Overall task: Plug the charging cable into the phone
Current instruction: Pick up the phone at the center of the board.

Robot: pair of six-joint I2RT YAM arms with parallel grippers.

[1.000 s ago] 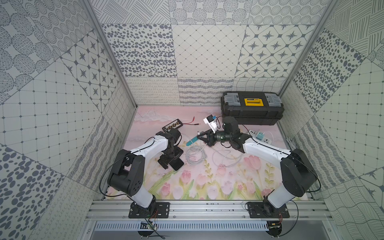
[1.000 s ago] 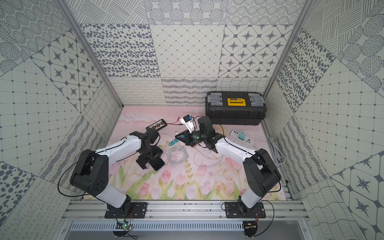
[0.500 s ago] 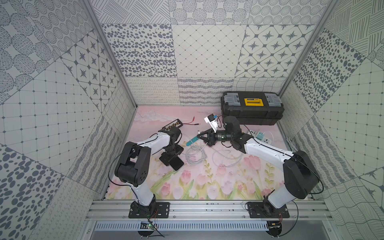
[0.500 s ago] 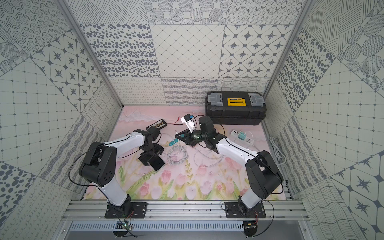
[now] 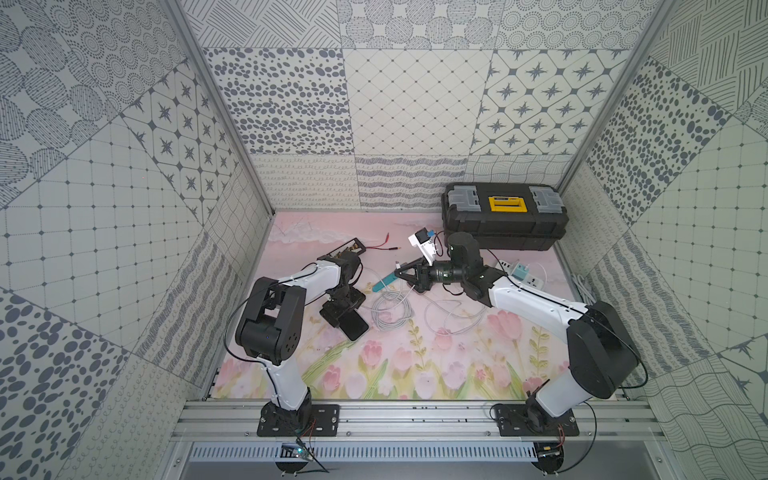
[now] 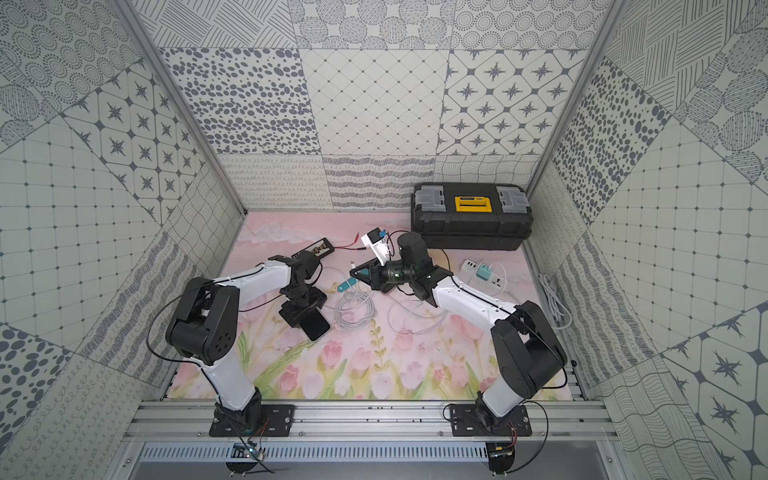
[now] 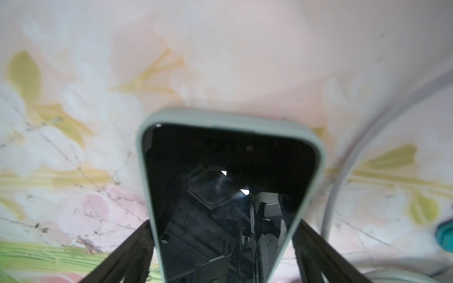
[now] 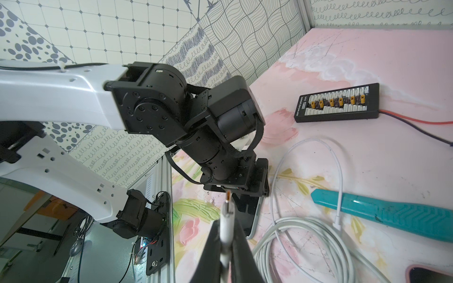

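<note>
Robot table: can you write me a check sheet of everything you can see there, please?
Surface: flowery pink mat, flat, a bit scuffed.
Job's things: phone lying screen up, dark; charging cable plug not in the phone yet.
Clutter: teal tool, black toolbox, connector board, power strip.
Grippers: left jaws sit either side of the phone, grip unclear; right jaws shut on the plug, its tip pointing up.
Cables: white coil on the mat; red lead from the connector board.
Surroundings: patterned walls; metal rail in front.
</note>
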